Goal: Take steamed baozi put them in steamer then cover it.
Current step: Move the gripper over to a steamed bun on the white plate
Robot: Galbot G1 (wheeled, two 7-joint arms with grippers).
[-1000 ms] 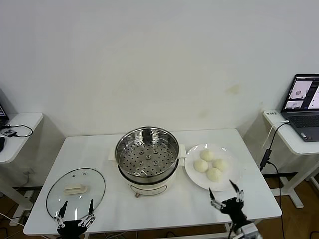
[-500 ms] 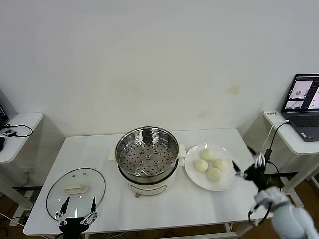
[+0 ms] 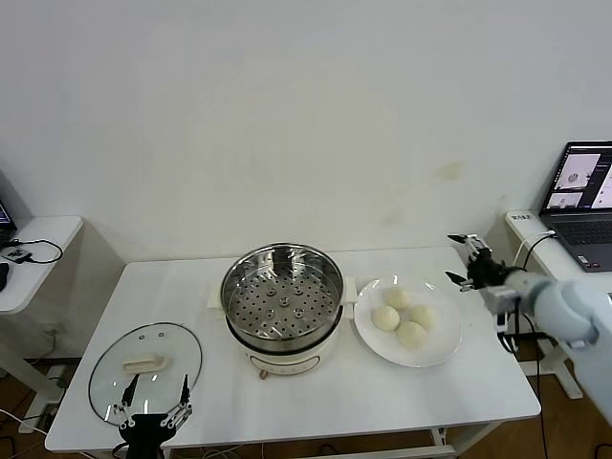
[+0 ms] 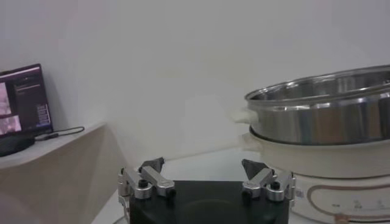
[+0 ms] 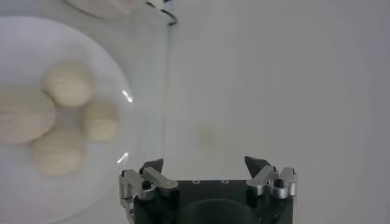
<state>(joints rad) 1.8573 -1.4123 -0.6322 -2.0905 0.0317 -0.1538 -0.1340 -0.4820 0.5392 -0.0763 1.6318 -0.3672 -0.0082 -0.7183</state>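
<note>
1. Your right gripper (image 3: pixel 463 259) is up off the surface (image 3: pixel 316 392), beyond the far right edge of the white plate (image 3: pixel 435 352); jaws wide, nothing held.
2. Your left gripper (image 3: pixel 153 400) is raised at the near left corner, just at the near rim of the cover (image 3: pixel 145 370); jaws wide, empty.
3. Four steamed baozi (image 3: pixel 404 315) lie bunched on the plate, right of the steamer (image 3: pixel 283 298), close beside it.
4. Steamer stands mid-surface, uncovered, perforated tray bare.
5. Cover lies flat left of the steamer, handle up.
6. Laptop (image 3: pixel 581 205) on a side desk, far right.
</note>
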